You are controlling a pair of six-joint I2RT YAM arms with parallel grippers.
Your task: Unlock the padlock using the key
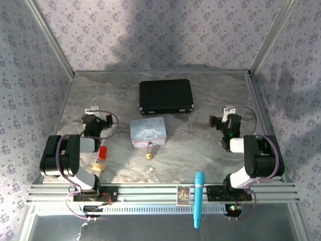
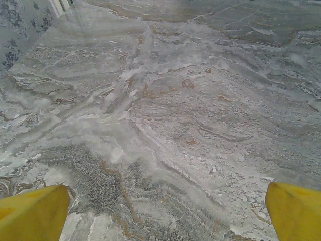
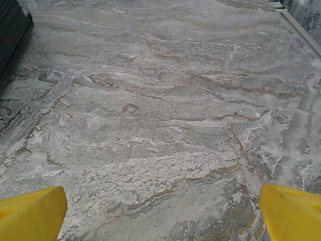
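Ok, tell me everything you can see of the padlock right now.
The padlock is tiny: a brass-gold body with a thin silvery shackle pointing away from the arms toward the pastel tin, reaching about its near edge; contact unclear. It lies on the marbled table, ungripped. The key lies just nearer, apart. Locked or not: too small to tell.

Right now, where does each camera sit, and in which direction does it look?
Top external: above and behind the arms, looking down at the table; both arms show, left gripper and right gripper open.
Left wrist: on the left arm, tilted down at the marble; yellow fingers in the bottom corners.
Right wrist: on the right arm, tilted down likewise; yellow fingers low.
Shared: the black case, seen from above and at the right wrist's upper left.
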